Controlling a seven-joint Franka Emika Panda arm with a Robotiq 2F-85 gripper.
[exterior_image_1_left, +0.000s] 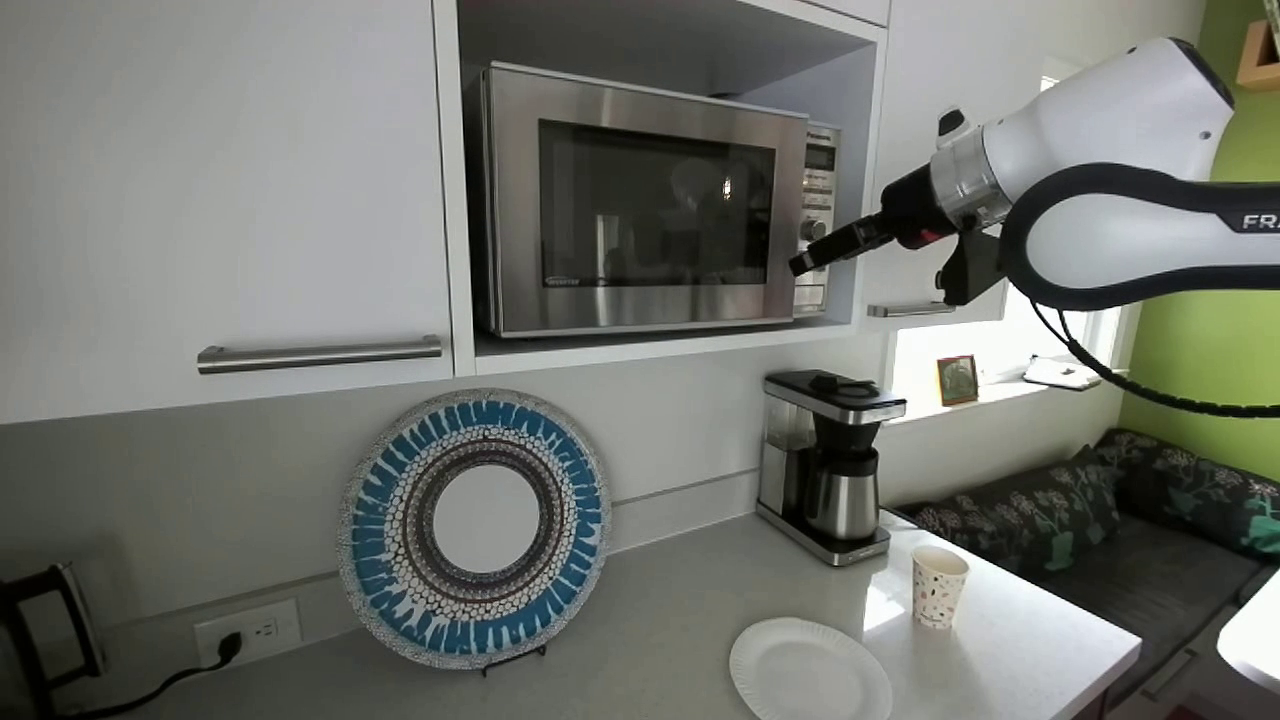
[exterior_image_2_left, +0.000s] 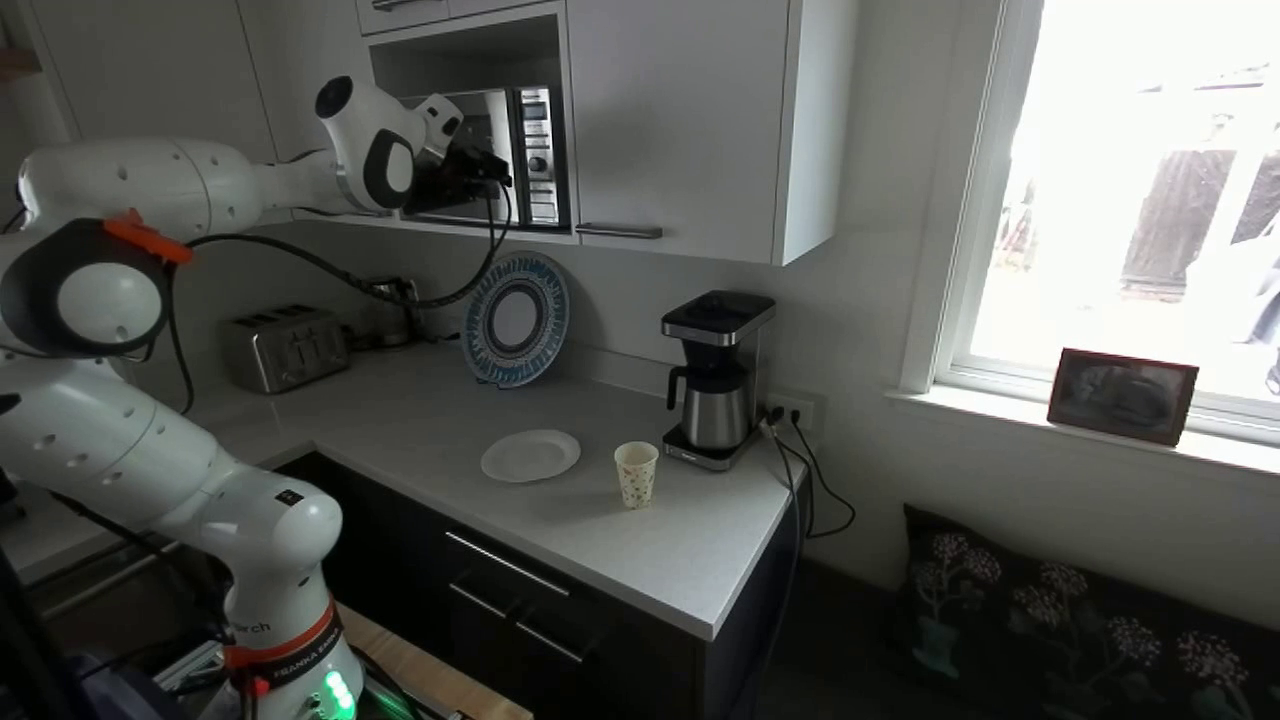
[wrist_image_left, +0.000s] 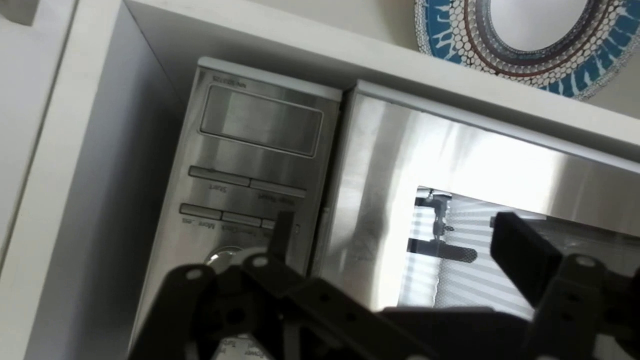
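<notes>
Gripper (wrist_image_left: 395, 235) fingers (wrist_image_left: 525, 255) spread wide, nothing held. It faces the microwave (exterior_image_1_left: 650, 200) at the seam between door (wrist_image_left: 360, 215) and panel (wrist_image_left: 245, 162). Wrist view is upside down: one finger overlaps the panel near the dial (wrist_image_left: 222, 255), the other the window (wrist_image_left: 465, 280). Contact unconfirmed; in an exterior view the tips are right by the door's panel-side edge. Door sits proud of the panel; flush or slightly ajar, can't tell.

Step in hand, my read: lining up at the seam, no grip or press made. Any move in from here calls for a side choice first, door or panel. Straight in at this spread would likely load both.

Arm (exterior_image_2_left: 210, 190): forearm roughly level at cupboard height, wrist pitched down, fingers slanting down toward the door edge.

Outward: microwave sits in a cubby (exterior_image_1_left: 650, 350). Below, on the counter (exterior_image_1_left: 700, 600): round patterned dish (exterior_image_1_left: 487, 518) on a stand, coffee maker (exterior_image_1_left: 845, 490), cup (exterior_image_1_left: 940, 588) upright near it, paper plate (exterior_image_1_left: 810, 670) flat beside the cup.
</notes>
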